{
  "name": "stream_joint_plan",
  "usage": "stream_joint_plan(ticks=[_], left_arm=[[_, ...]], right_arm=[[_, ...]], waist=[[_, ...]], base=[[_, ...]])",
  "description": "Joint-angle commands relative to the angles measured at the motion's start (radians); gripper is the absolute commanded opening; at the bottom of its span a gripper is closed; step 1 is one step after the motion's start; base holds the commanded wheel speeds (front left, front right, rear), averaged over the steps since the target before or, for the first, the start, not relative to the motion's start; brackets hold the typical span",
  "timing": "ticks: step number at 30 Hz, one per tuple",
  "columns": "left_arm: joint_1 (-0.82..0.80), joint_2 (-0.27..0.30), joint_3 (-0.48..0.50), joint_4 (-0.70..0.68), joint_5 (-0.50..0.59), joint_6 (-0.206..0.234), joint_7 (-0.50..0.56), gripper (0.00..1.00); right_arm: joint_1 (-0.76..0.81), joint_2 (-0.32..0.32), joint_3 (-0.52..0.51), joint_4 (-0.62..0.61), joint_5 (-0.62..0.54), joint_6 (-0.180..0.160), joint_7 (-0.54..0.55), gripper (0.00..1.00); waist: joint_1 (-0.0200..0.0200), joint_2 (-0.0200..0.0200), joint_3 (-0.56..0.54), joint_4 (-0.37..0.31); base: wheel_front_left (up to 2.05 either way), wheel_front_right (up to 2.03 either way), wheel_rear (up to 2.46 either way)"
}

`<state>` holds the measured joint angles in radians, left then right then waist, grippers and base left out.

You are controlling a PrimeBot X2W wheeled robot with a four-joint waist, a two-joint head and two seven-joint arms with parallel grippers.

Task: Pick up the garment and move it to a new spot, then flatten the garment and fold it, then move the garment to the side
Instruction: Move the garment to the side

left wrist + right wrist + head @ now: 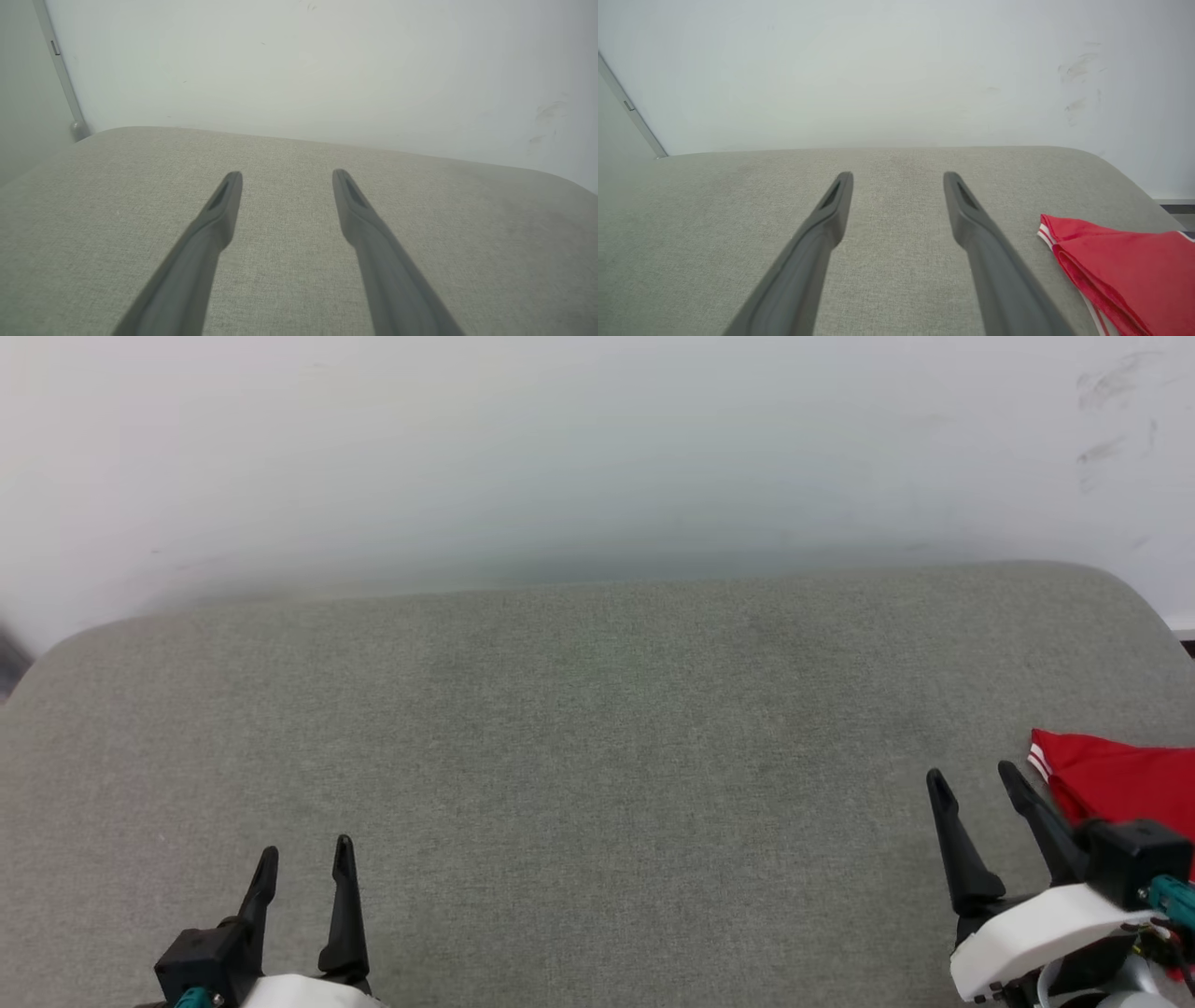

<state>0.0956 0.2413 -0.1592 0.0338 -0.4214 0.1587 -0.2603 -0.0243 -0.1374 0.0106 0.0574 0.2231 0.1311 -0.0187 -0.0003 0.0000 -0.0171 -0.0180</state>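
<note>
a pale wall (597, 448) with a few dark scuffs rises behind a wide grey-green fabric worktop (597, 756) with rounded corners. the garment (1120, 779), red with a red-and-white striped edge, lies folded at the worktop's right edge, just beside the right claw (970, 771). that claw hangs over the fabric with its two dark fingers spread wide, holding nothing. the left claw (307, 846), well apart at the lower left, is likewise spread wide and empty.
</note>
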Motion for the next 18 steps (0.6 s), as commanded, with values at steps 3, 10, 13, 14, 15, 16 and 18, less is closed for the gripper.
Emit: stream_joint_plan(ticks=[3, 10, 13, 14, 15, 16, 18], left_arm=[[0.025, 0.004, -0.01, -0.002, 0.006, 0.005, -0.005, 1.0], [0.021, 0.011, -0.016, 0.004, 0.018, 0.015, -0.005, 1.0], [0.012, 0.015, -0.016, 0.006, 0.023, 0.02, -0.005, 1.0], [0.01, 0.017, -0.016, 0.006, 0.024, 0.021, -0.005, 1.0], [0.008, 0.017, -0.016, 0.005, 0.025, 0.02, -0.005, 1.0], [0.005, 0.018, -0.016, 0.004, 0.027, 0.021, -0.005, 1.0], [0.0, 0.02, -0.018, 0.003, 0.029, 0.022, -0.005, 1.0]], right_arm=[[0.059, 0.024, -0.01, -0.078, -0.018, -0.001, 0.033, 1.0], [0.097, 0.04, -0.017, -0.157, -0.034, -0.001, 0.069, 1.0], [0.104, 0.042, -0.018, -0.176, -0.037, -0.001, 0.076, 1.0], [0.106, 0.042, -0.018, -0.182, -0.037, -0.001, 0.075, 1.0], [0.107, 0.043, -0.017, -0.185, -0.037, -0.001, 0.077, 1.0], [0.109, 0.044, -0.017, -0.188, -0.037, -0.001, 0.08, 1.0], [0.11, 0.045, -0.019, -0.194, -0.039, -0.001, 0.084, 1.0]], waist=[[0.0003, 0.0, -0.016, 0.009], [0.0003, 0.0, -0.021, 0.008], [0.0003, 0.0, -0.021, 0.007], [0.0003, 0.0, -0.021, 0.006], [0.0003, 0.0, -0.021, 0.006], [0.0003, 0.0, -0.02, 0.006], [0.0003, 0.0, -0.019, 0.006]], base=[[0.0, 0.0, 0.0], [0.0, 0.0, 0.0], [0.0, 0.0, 0.0], [0.0, 0.0, 0.0], [0.0, 0.0, 0.0], [0.0, 0.0, 0.0], [0.0, 0.0, 0.0]])
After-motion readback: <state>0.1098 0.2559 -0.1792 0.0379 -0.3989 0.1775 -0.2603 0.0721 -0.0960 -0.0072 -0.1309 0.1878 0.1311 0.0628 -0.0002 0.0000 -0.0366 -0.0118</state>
